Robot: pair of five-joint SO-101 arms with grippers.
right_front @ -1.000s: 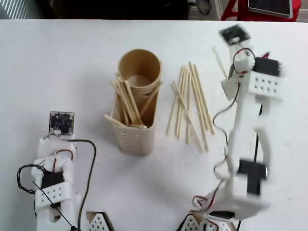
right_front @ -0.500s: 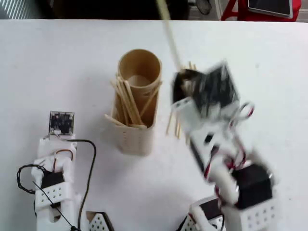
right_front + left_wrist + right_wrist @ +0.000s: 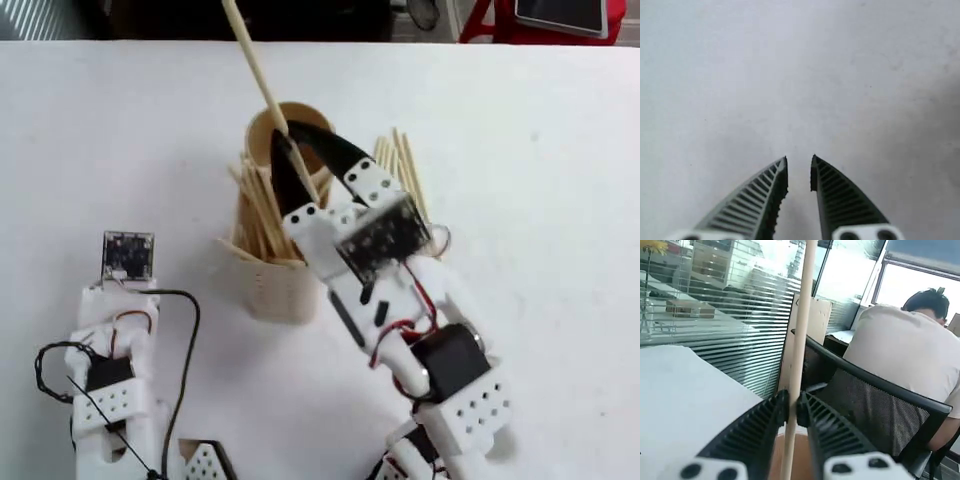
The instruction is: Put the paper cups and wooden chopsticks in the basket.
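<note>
Counting from the largest thing down, we find one white worktop [image 3: 120,120] carrying everything. Two white printed arms stand at its near edge. The right arm [image 3: 430,350] leans in over the middle, and the left arm [image 3: 110,370] sits folded at the near left corner.

One cream perforated plastic basket [image 3: 275,285] stands upright near the middle. One tan paper cup [image 3: 260,125] sits inside it, mouth up. A bundle of pale wooden chopsticks [image 3: 255,215] leans in the basket against the cup's near side. They overlap too much for us to count. A loose pile of wooden chopsticks [image 3: 405,170] lies flat on the worktop just beside the basket, on the right arm's side. The arm partly covers them, so we cannot count these either.

The right end effector [image 3: 287,132] [image 3: 793,399] hangs over the cup's mouth. Its black fingers are closed on one long wooden chopstick [image 3: 250,50] [image 3: 802,315], pinched at the fingertips. That stick slants up and away past the worktop's far edge.

The left end effector [image 3: 798,159] has its ridged fingers parted by a narrow gap, with bare worktop beneath.
</note>
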